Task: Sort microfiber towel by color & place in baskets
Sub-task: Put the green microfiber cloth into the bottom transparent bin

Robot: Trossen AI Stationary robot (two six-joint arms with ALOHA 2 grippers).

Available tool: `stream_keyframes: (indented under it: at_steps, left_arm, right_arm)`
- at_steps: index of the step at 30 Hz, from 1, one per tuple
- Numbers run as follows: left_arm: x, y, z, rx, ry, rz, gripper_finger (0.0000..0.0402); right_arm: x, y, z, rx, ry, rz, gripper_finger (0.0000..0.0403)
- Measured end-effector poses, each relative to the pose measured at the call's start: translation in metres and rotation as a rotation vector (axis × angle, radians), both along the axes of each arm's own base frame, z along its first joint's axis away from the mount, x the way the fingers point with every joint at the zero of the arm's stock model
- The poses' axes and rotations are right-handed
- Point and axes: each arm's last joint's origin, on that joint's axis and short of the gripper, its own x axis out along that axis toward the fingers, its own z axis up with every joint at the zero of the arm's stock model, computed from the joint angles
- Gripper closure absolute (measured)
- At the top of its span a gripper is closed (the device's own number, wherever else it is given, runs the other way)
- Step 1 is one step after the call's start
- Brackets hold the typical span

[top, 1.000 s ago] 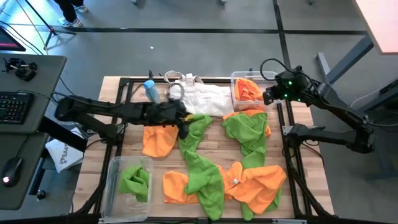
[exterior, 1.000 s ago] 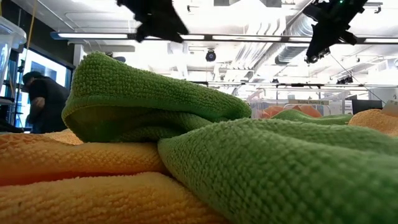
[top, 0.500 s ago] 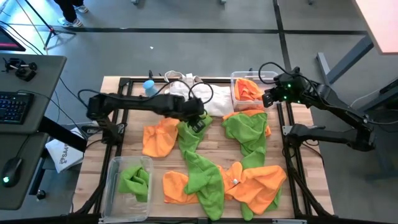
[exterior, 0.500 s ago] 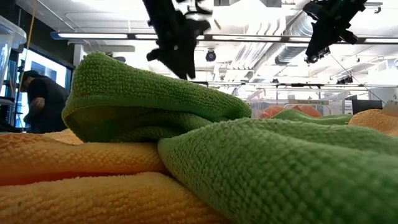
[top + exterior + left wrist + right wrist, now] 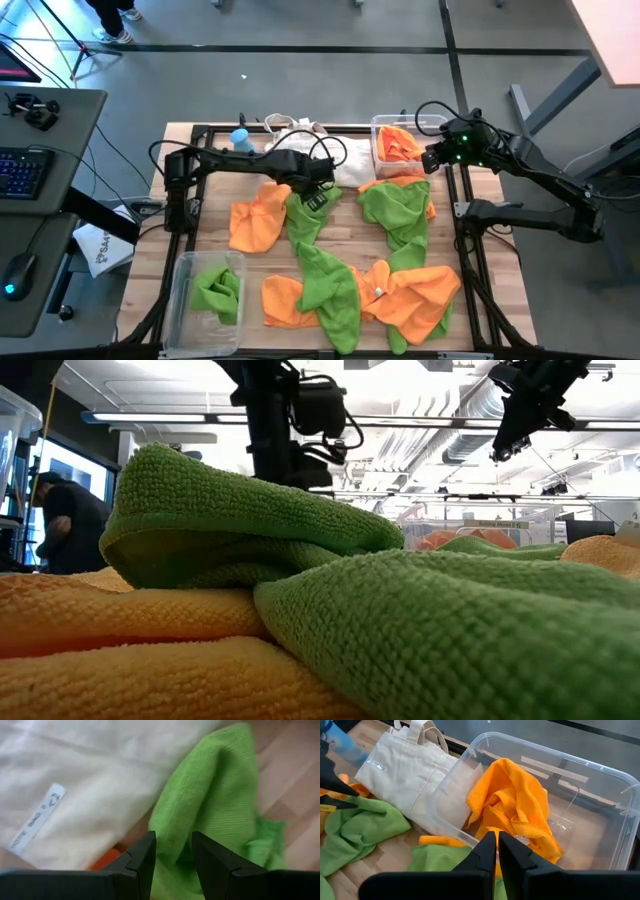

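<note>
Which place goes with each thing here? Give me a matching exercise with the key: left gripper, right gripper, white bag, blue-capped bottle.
Things:
1. left gripper
2. right gripper
3. white bag
4. blue-capped bottle

Places:
A. at the table's far edge, beside the bag's handles
B. over a green towel near the table's middle
C. above the bin holding an orange towel
D. lying flat beside that bin

Pairs: 1-B, 2-C, 3-D, 4-A
</note>
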Motion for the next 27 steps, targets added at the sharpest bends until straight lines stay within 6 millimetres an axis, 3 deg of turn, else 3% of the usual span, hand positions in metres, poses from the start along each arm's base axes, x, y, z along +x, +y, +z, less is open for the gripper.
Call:
stream_keyframes:
  at_steps: [9,19,23,27]
  left_arm:
    - [0.0,0.01,-0.005,-0.011,0.025,-0.044,0.0296]
    - [0.002,0.004,-0.016,-0.074,0.059,-0.067,0.0378]
    - [-0.002,-0.001,-0.002,-0.068,0.034,-0.082,0.0396]
    - [-0.011,-0.012,0.025,-0.054,-0.022,-0.114,0.04]
  right_arm:
    - [0.0,0.0,0.0,-0.005,0.004,-0.005,0.0387]
    - [0.0,0.0,0.0,-0.007,0.005,-0.003,0.0387]
    - [0.0,0.0,0.0,-0.007,0.005,-0.003,0.0387]
    - [0.0,0.0,0.0,-0.007,0.005,-0.003,0.0387]
